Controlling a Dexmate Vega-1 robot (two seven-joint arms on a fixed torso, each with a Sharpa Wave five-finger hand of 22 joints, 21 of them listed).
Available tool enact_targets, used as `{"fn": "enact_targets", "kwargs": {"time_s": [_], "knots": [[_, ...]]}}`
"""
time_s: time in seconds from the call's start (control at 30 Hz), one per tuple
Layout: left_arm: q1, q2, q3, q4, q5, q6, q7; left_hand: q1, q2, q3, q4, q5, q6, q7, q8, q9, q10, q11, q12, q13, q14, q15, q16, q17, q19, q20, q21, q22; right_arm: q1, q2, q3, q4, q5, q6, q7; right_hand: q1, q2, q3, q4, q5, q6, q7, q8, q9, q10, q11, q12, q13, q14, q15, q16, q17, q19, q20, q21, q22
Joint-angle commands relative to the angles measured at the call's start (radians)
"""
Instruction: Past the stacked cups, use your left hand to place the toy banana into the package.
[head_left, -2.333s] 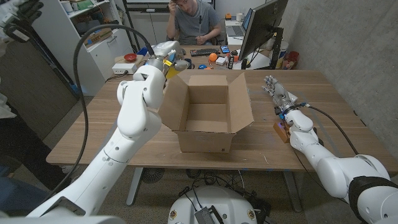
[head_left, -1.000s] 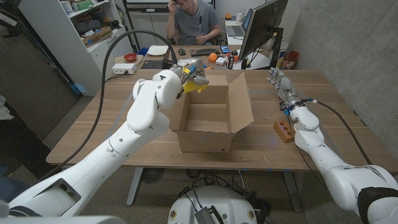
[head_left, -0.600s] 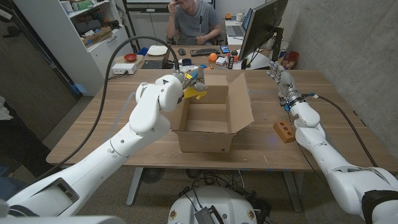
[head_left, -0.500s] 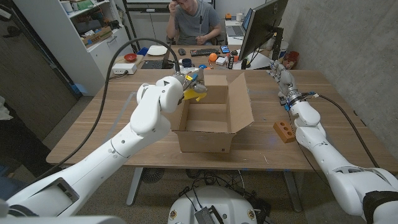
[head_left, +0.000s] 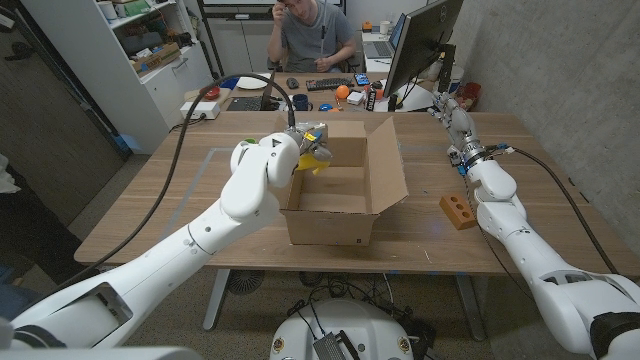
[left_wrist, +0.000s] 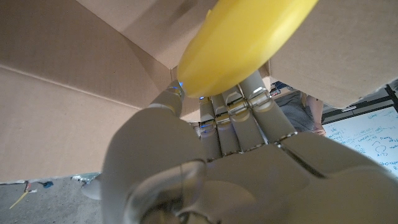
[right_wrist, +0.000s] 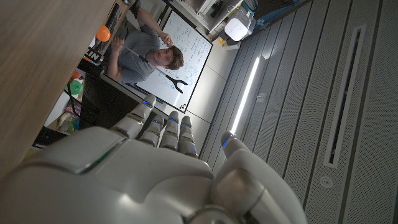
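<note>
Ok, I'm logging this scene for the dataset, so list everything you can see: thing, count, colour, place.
toy banana: one, yellow, held over the box's left rear corner.
cardboard box: one, brown, open, table middle.
wooden block: one, orange-brown, on the table right of the box.
table: one, wood.
monitor: one, black, behind the table's right rear.
person: one, grey top, seated behind the table.
left hand: holds the banana.
right hand: raised over the table's right rear, fingers straight, holds nothing.

The package (head_left: 340, 185) gapes open on top, its raised flaps (head_left: 385, 160) walling the left hand's (head_left: 308, 140) way in.
</note>
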Motion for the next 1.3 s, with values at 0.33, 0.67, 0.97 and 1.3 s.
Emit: {"fn": "enact_targets", "kwargs": {"time_s": [0.33,0.67,0.97,1.3], "knots": [[-0.042,-0.016,0.067,0.11,0.065,-0.029,-0.071,0.076,0.079,0.024,-0.022,0.003,0.001,-0.006,-0.009,0.001,0.077,-0.088,-0.007,0.004,0.094,-0.119,-0.005,0.007,-0.019,-0.039,0.012,-0.001,-0.014,-0.014,-0.018,-0.027,0.018,0.007,-0.011,0.006,-0.005,0.001,-0.004,0.007,0.01,0.004,0.0,0.005,0.015,0.002,0.002,0.005,0.007,-0.026,0.003,0.003,0.004,-0.026,0.005,0.002],[-0.065,-0.03,0.078,0.157,0.068,-0.047,-0.118,0.077,0.075,0.029,-0.027,0.003,-0.037,-0.013,-0.025,0.002,0.043,-0.09,-0.028,0.005,0.079,-0.12,-0.014,0.008,-0.033,-0.04,0.018,-0.001,-0.011,-0.016,-0.021,-0.024,0.02,0.003,-0.012,0.006,-0.004,0.001,-0.005,0.007,0.008,0.005,-0.002,0.005,0.016,0.001,0.002,0.005,0.008,-0.026,0.003,0.003,0.003,-0.026,0.004,0.002],[-0.082,-0.031,0.085,0.167,0.071,-0.062,-0.155,0.042,0.062,0.02,-0.012,0.001,-0.075,-0.01,-0.035,0.003,0.013,-0.077,-0.049,0.003,0.034,-0.111,-0.038,0.005,-0.061,-0.031,0.02,-0.003,0.004,-0.012,-0.023,0.001,0.018,0.015,-0.002,0.006,-0.003,0.001,-0.006,0.007,0.008,0.006,-0.003,0.005,0.016,0.002,0.001,0.005,0.008,-0.025,0.002,0.003,0.003,-0.025,0.003,0.002],[-0.09,-0.033,0.084,0.18,0.053,-0.072,-0.18,-0.02,0.021,0.007,0.001,0.005,-0.184,0.006,-0.048,0.001,-0.084,-0.047,-0.102,-0.001,-0.07,-0.104,-0.07,0.0,-0.118,0.013,0.008,-0.018,0.008,-0.011,-0.021,0.0,0.021,0.028,0.004,0.006,-0.003,0.0,-0.007,0.007,0.007,0.006,-0.004,0.005,0.015,0.003,0.0,0.005,0.008,-0.025,0.002,0.003,0.003,-0.026,0.003,0.002]]}}
